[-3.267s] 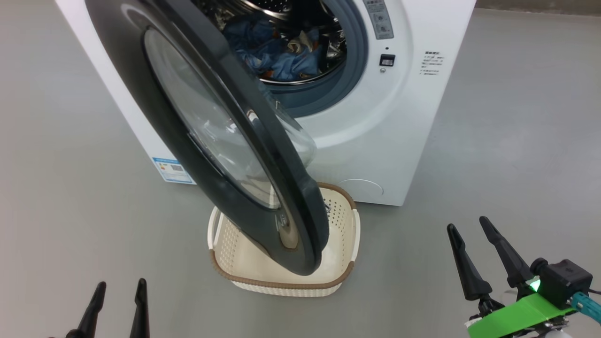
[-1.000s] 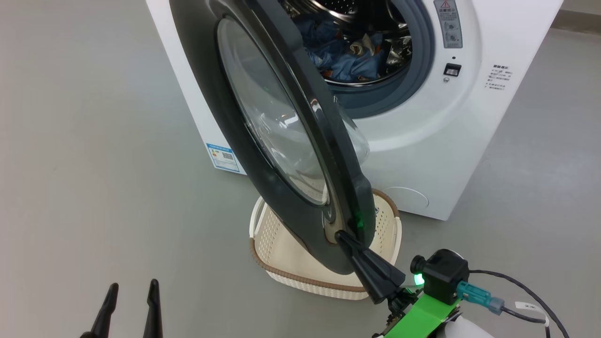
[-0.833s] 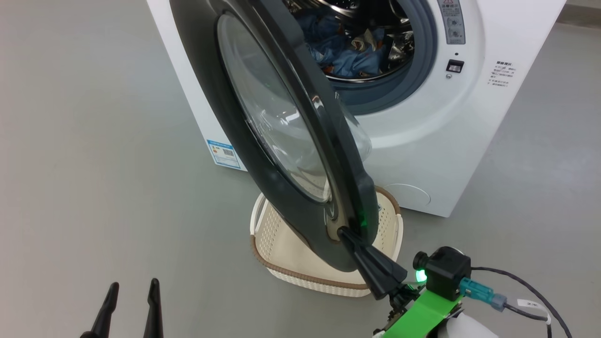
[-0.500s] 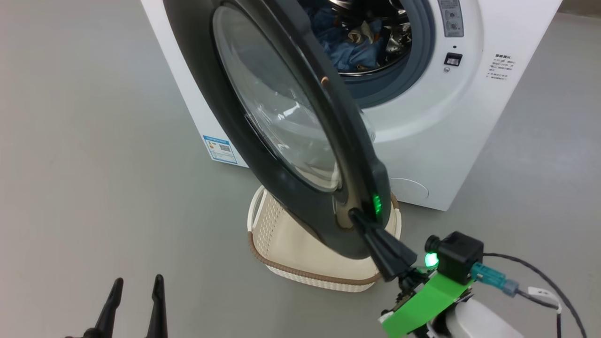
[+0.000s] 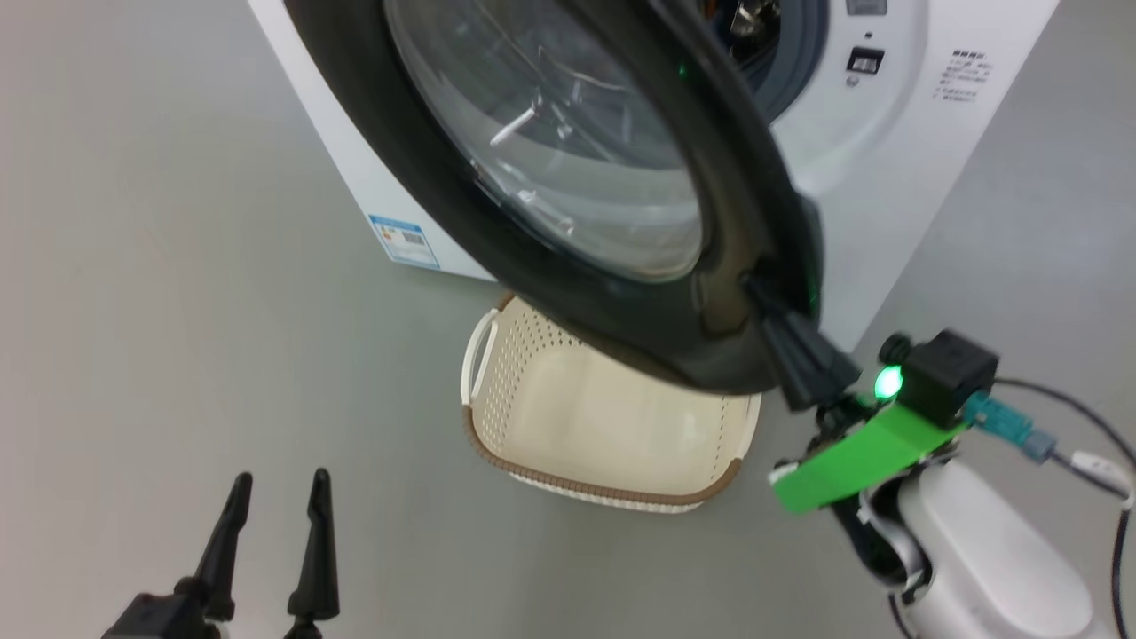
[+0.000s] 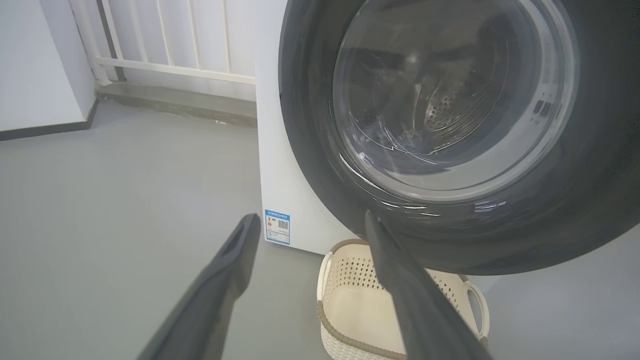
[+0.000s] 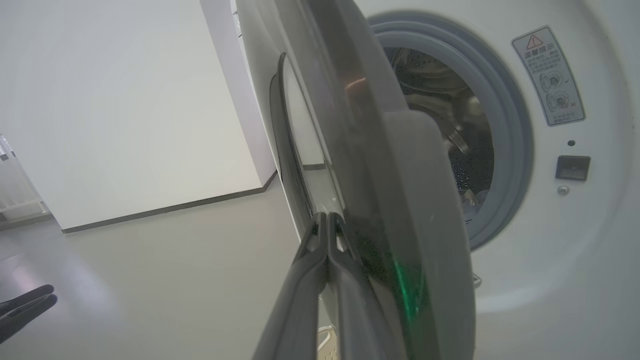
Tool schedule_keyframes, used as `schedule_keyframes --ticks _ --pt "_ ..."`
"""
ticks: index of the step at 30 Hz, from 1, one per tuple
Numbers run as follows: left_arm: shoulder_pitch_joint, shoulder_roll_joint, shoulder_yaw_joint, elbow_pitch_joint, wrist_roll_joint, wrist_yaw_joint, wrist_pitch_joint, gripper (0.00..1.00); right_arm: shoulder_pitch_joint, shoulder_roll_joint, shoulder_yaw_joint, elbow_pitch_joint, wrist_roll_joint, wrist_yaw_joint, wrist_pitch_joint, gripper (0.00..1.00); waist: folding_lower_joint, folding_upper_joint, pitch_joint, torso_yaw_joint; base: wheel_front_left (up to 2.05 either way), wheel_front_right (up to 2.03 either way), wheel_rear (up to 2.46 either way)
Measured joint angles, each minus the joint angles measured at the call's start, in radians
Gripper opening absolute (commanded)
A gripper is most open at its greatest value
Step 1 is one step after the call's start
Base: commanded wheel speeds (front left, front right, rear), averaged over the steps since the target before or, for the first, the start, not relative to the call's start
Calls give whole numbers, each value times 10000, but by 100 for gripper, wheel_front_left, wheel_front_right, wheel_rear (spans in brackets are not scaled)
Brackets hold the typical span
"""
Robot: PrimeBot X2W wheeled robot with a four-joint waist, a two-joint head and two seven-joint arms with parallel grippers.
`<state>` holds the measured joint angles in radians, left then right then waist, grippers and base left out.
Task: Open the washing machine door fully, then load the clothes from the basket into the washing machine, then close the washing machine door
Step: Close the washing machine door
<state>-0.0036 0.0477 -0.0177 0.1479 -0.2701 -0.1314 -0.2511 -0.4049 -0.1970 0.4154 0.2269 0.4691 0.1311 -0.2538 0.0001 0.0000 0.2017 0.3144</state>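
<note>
The washing machine door (image 5: 639,319), black-rimmed with a bulging glass window, stands partly swung out from the white washing machine (image 5: 887,177). My right gripper (image 5: 754,286) is shut with nothing held. In the right wrist view its joined tips (image 7: 327,217) rest against the door (image 7: 400,175) on its outer face, near the free edge. The cream basket (image 5: 603,426) sits on the floor under the door and looks empty. My left gripper (image 5: 275,484) hangs open at the lower left, clear of everything. The door hides the clothes.
Grey floor lies all around. A blue label (image 5: 404,240) marks the machine's lower left corner. In the left wrist view a white railing (image 6: 175,65) runs behind the machine, with the basket (image 6: 360,310) below the door (image 6: 450,235). The grey gasket (image 7: 505,120) rings the drum opening.
The door has swung further toward the machine's opening, and my shut right gripper has travelled forward with its tips on it. The head view has shifted too. The left gripper stays open.
</note>
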Motion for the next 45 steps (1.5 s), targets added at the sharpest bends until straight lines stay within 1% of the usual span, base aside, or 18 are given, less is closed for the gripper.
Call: schedule_keyframes --ticks 12,15,26,31,34,36,39,45 --pt "-738 -59 -479 -203 -67 0 -2 100 -1512 -376 -1264 614 -385 0 0 0 0 0 1000 309 0 0 0" --pt "-884 -65 -556 -265 -138 0 -4 100 -1788 -495 -1394 685 -395 0 0 0 1 0 1172 400 0 0 0" --pt "-1462 -92 -922 -447 -654 0 -36 100 -3166 -846 -2445 978 -688 0 -2 0 0 0 2109 944 0 0 0" --pt "-1681 -105 -1060 -485 -750 0 -42 100 -3742 -861 -2863 1137 -878 0 -4 0 0 0 2517 1131 0 0 0" --pt "-1860 -115 -1112 -502 -817 0 -44 100 -4012 -859 -2955 1170 -932 17 -17 0 0 0 2747 1214 0 0 0" --pt "-1973 -121 -1135 -506 -899 0 -44 100 -4104 -777 -3003 1172 -940 84 -35 0 0 0 2891 1257 0 0 0" --pt "-2064 -123 -1189 -508 -911 0 -44 100 -4180 -675 -3041 1237 -940 88 -35 0 0 0 3062 1308 0 0 0" --pt "-2231 -130 -1198 -500 -911 0 -44 100 -4406 -625 -2884 1344 -936 94 -33 0 0 0 3208 1300 0 0 0"
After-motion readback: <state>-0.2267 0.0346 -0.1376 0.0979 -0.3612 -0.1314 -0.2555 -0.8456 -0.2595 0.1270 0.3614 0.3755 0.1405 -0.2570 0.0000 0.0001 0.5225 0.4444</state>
